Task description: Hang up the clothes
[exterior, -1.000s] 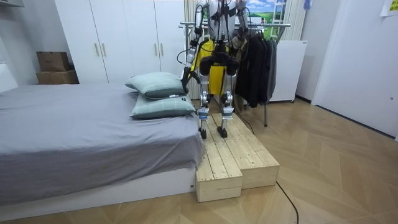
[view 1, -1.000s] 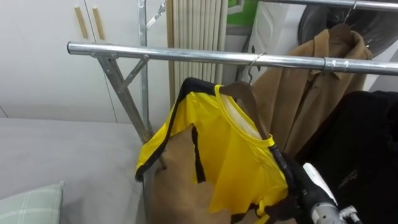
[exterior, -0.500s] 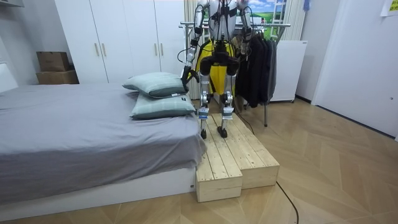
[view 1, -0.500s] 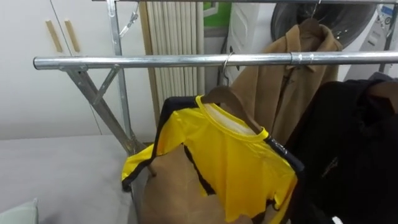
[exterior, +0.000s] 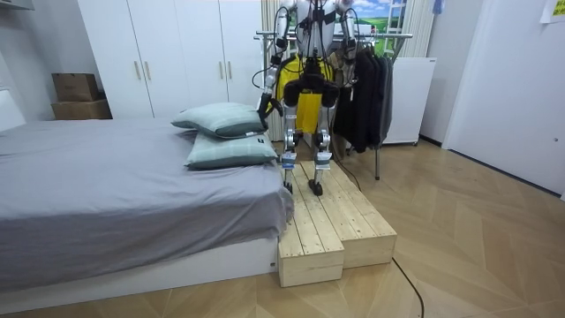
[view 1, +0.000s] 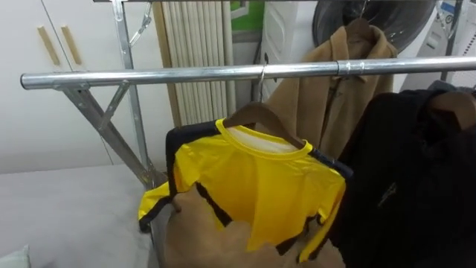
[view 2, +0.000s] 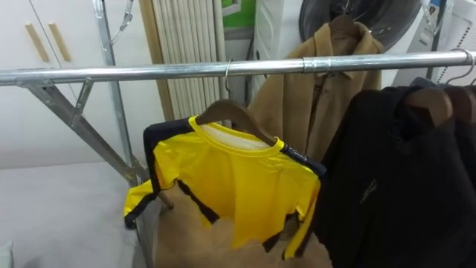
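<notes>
A yellow shirt (view 1: 260,186) with black trim hangs on a wooden hanger (view 1: 256,115). The hanger's hook sits over the metal rail (view 1: 149,77) of the clothes rack, and the shirt hangs level and free of any hand. In the room view I stand on a wooden platform (exterior: 331,216), facing the rack. My left hand (exterior: 264,104) is low at my side, towards the bed.
A tan coat (view 1: 335,89) hangs behind the rail and a black garment (view 1: 409,171) hangs close on the shirt's right. Tan floor shows under the shirt. The rack's slanted brace (view 1: 104,126) stands at the left, with a grey bed (exterior: 115,185) and pillows (exterior: 225,132) beyond.
My right hand, which was at the shirt's lower right edge, has dropped out of the eye view. The tilted hanger now hangs level from the rail. The camera has shifted.
</notes>
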{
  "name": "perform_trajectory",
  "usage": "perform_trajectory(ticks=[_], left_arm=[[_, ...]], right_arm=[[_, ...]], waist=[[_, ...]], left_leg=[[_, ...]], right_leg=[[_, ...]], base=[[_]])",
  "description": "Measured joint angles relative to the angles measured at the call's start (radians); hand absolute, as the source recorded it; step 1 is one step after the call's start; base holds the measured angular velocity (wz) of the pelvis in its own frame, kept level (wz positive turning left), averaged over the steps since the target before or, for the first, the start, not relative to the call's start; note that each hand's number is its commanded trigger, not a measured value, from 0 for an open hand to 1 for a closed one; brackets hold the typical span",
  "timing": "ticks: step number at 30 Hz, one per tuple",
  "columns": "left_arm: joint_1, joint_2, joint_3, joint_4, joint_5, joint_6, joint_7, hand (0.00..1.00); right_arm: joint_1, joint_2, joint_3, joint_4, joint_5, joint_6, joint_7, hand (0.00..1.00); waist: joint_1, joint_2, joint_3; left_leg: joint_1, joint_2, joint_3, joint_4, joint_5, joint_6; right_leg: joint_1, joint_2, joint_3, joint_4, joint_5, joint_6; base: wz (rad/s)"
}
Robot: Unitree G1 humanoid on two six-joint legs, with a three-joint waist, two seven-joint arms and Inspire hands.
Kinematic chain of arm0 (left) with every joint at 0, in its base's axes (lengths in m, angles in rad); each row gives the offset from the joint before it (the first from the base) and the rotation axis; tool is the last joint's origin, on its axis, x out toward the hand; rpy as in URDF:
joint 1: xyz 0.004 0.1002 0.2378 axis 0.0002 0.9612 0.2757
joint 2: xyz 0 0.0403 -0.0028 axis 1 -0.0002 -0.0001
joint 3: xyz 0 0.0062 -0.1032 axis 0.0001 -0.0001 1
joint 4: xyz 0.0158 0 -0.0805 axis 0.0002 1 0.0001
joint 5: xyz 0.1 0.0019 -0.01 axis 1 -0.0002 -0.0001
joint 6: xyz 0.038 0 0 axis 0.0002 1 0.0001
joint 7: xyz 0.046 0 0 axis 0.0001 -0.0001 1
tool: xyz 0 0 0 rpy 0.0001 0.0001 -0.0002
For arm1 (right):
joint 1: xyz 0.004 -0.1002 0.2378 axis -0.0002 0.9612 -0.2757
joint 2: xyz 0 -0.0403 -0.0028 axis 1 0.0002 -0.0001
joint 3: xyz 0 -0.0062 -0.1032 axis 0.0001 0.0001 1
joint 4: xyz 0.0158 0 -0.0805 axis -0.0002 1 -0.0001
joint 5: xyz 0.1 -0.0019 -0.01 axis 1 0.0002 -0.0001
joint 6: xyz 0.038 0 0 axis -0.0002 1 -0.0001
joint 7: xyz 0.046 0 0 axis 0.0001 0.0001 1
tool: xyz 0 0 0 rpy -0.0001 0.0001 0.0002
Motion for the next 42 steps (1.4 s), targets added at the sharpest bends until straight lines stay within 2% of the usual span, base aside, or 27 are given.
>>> perform_trajectory(ticks=[2, 6, 10, 16, 18, 23, 27, 30, 32, 33, 37, 42], left_arm=[[0.0, 0.0, 0.003, 0.0, 0.0, -0.01, -0.004, 0.0], [0.011, -0.012, 0.008, 0.0, 0.0, -0.02, -0.005, 0.0], [0.014, -0.015, 0.009, 0.0, 0.0, -0.024, -0.005, 0.0], [0.021, -0.03, 0.009, 0.001, 0.0, -0.023, -0.005, 0.0], [0.022, -0.035, 0.009, 0.004, 0.001, -0.023, -0.005, 0.0], [0.024, -0.036, 0.009, 0.007, 0.0, -0.023, -0.009, 0.0], [0.025, -0.036, 0.009, 0.007, 0.0, -0.022, -0.009, 0.0], [0.026, -0.036, 0.009, 0.007, 0.0, -0.022, -0.009, 0.0], [0.026, -0.036, 0.008, 0.007, -0.004, -0.022, -0.009, 0.0], [0.026, -0.036, 0.008, 0.007, -0.004, -0.022, -0.009, 0.0], [0.026, -0.036, 0.006, 0.006, -0.004, -0.022, -0.009, 0.0], [0.025, -0.039, -0.011, 0.001, -0.003, -0.022, -0.009, 0.0]], right_arm=[[0.007, 0.0, -0.001, 0.036, 0.005, -0.002, 0.016, 0.0], [0.011, 0.003, -0.001, 0.151, 0.038, -0.034, 0.04, 0.0], [0.017, 0.004, -0.029, 0.285, 0.132, -0.032, 0.065, 0.0], [0.033, 0.028, -0.049, 0.389, 0.282, -0.029, 0.078, 0.0], [0.031, 0.042, -0.073, 0.429, 0.342, -0.028, 0.086, 0.0], [0.038, 0.056, -0.117, 0.501, 0.434, -0.005, 0.108, 0.0], [0.035, 0.06, -0.124, 0.511, 0.441, 0.004, 0.108, 0.0], [0.028, 0.059, -0.121, 0.511, 0.433, 0.021, 0.107, 0.0], [0.025, 0.058, -0.119, 0.506, 0.43, 0.028, 0.105, 0.0], [0.018, 0.058, -0.118, 0.504, 0.426, 0.032, 0.105, 0.0], [0.003, 0.053, -0.118, 0.495, 0.353, 0.037, 0.104, 0.0], [-0.03, 0.049, -0.099, 0.491, 0.3, 0.036, 0.086, 0.0]], waist=[[-0.006, 0.004, -0.0023], [-0.013, 0.012, -0.0058], [-0.034, 0.016, -0.0046], [-0.045, 0.015, -0.003], [-0.056, 0.018, 0.0005], [-0.067, 0.02, 0.0012], [-0.068, 0.017, 0.0007], [-0.067, 0.008, 0.0049], [-0.067, 0.009, 0.0012], [-0.067, 0.006, 0.0032], [-0.067, 0.008, 0.0001], [-0.066, 0.005, 0.0016]], left_leg=[[-0.001, 0.002, 0.007, 0.0, 0.0, 0.0], [0.018, 0.003, 0.015, -0.001, 0.0, 0.0], [0.031, 0.003, 0.014, -0.011, 0.0, 0.0], [0.046, 0.002, -0.011, -0.019, 0.0, 0.0], [0.046, 0.002, -0.011, -0.02, -0.002, -0.002], [0.048, 0.001, -0.009, -0.03, -0.002, -0.003], [0.05, 0.001, -0.011, -0.03, -0.002, -0.003], [0.05, 0.001, -0.016, -0.03, -0.002, -0.002], [0.05, 0.001, -0.016, -0.03, -0.002, -0.002], [0.05, 0.001, -0.016, -0.029, -0.002, -0.003], [0.049, 0.002, -0.015, -0.029, -0.002, -0.003], [0.049, 0.002, -0.006, -0.029, -0.002, -0.002]], right_leg=[[-0.003, 0.002, 0.003, 0.0, 0.001, -0.001], [0.017, 0.0, 0.002, -0.001, -0.002, -0.007], [0.028, 0.002, 0.005, -0.002, -0.01, -0.009], [0.032, 0.01, 0.038, 0.0, -0.011, -0.01], [0.032, 0.009, 0.034, 0.0, -0.011, -0.01], [0.029, 0.008, 0.03, -0.003, -0.014, -0.012], [0.03, 0.008, 0.031, -0.003, -0.015, -0.012], [0.03, 0.009, 0.031, -0.002, -0.016, -0.014], [0.03, 0.009, 0.031, -0.002, -0.016, -0.014], [0.03, 0.009, 0.031, -0.002, -0.016, -0.014], [0.03, 0.009, 0.031, -0.003, -0.016, -0.015], [0.029, 0.008, 0.031, -0.003, -0.016, -0.015]], base=[[-0.08], [-0.05], [0.05], [-0.14], [-0.02], [0.0], [-0.01], [0.0], [0.0], [0.0], [0.0], [0.0]])
